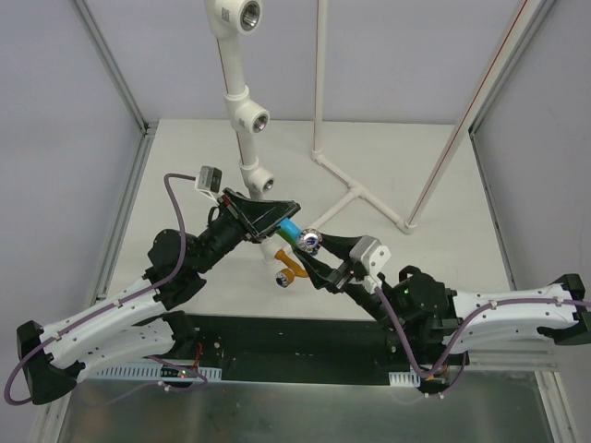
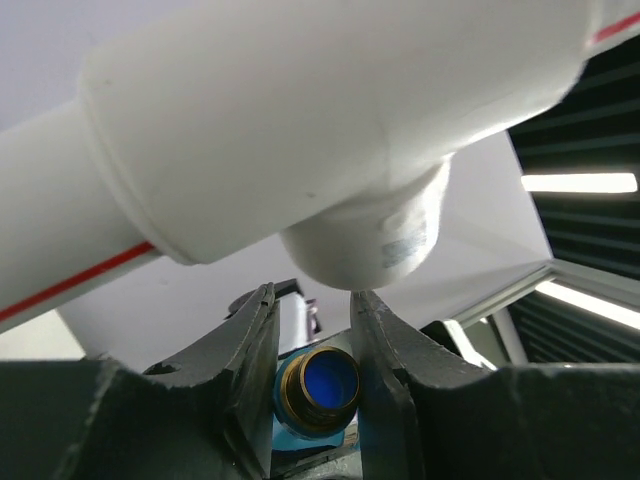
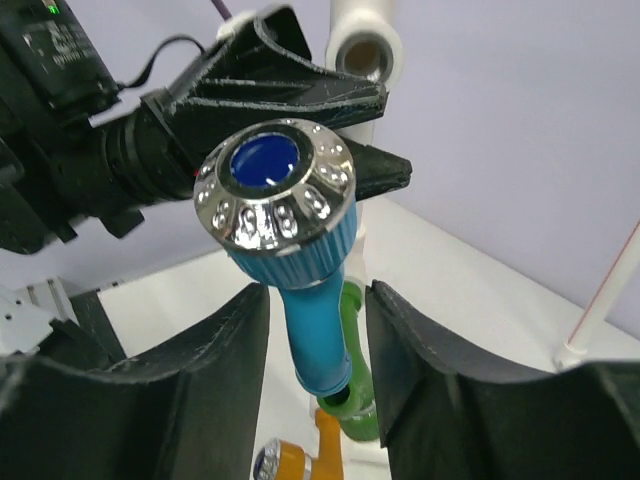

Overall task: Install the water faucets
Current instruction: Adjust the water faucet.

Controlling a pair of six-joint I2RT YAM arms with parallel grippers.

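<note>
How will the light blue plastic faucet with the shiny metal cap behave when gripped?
Likely rigid: the light blue plastic faucet shows no bending. Its smooth round stem may spin in a pinch. The wide shiny metal cap probably makes it end-heavy.

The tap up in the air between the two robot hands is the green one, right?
No. It is the light blue tap that is up in the air between the left hand and the right hand, as the right wrist view shows. The green tap is lower down.
</note>
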